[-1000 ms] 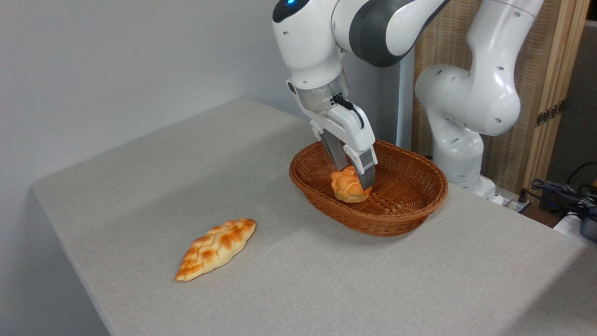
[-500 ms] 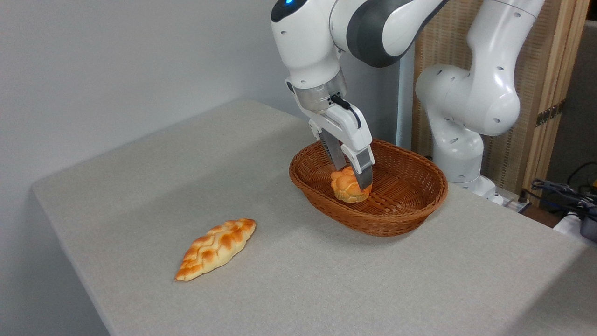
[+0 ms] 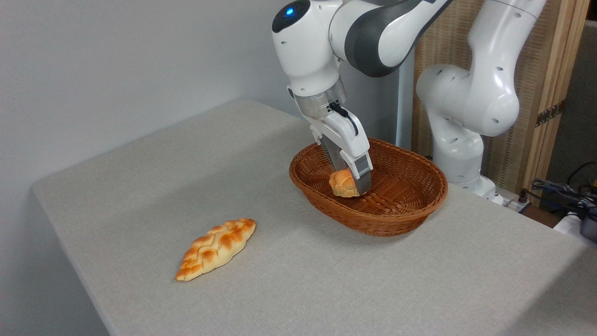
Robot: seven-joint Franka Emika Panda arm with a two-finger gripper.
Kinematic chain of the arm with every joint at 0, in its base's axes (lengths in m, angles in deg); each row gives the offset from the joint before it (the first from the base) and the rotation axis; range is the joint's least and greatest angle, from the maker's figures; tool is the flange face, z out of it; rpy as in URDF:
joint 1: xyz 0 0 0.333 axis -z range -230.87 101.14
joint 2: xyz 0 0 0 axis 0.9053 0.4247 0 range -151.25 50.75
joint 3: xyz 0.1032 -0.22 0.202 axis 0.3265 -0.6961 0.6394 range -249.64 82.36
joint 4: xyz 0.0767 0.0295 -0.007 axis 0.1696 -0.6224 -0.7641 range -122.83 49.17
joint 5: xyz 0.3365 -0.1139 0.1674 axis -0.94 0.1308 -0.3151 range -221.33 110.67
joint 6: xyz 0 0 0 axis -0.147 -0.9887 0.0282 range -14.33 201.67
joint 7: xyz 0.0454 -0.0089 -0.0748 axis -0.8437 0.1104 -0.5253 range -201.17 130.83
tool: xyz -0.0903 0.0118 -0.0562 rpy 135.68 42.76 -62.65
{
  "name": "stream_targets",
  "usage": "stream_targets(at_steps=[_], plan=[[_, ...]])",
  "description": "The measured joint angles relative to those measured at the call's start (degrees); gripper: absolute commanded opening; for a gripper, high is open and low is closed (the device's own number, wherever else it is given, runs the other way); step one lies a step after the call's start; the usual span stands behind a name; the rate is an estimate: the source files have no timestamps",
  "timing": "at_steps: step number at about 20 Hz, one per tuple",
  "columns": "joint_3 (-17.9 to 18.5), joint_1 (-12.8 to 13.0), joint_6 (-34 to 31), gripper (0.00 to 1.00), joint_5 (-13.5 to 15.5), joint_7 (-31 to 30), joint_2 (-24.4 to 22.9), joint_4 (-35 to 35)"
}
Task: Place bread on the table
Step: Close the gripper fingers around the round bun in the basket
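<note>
The claw (image 3: 350,179) reaches down into the brown wicker basket (image 3: 401,205) and is open around the bread (image 3: 341,183), a small round golden-orange bun. One dark finger is at the bun's right side in plain view; the other finger runs down behind it, at its upper left. The bun sits between the two fingertips, inside the basket's rim, toward the left half of the bowl. Whether its underside touches the woven bottom or hangs just clear of it cannot be told from this angle. The basket stands on the light grey tabletop (image 3: 140,177), near the back right, close to the white base of the arm. Well apart from it, toward the front left of the tabletop, lies a long pointed braided loaf (image 3: 216,248), flat on the cloth-like surface.
</note>
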Motion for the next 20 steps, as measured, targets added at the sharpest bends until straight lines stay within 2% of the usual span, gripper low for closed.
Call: stream_targets(at_steps=[3, 4, 5, 7, 10, 20], plan=[[0.0, 0.0, 0.0, 0.37, 0.0, 0.0, 0.0, 0.0], [0.0, 0.0, 0.1, 0.25, 0.0, 0.0, 0.0, 0.0], [0.0, 0.0, 0.4, 0.20, 0.0, 0.0, 0.0, 0.0], [0.0, 0.0, 0.8, 0.14, 0.0, 0.0, 0.0, -0.1], [0.0, 0.0, 1.1, 0.12, 0.0, 0.0, 0.0, -0.1], [0.0, 0.0, 1.1, 0.10, 0.0, 1.0, 0.0, -0.1]])
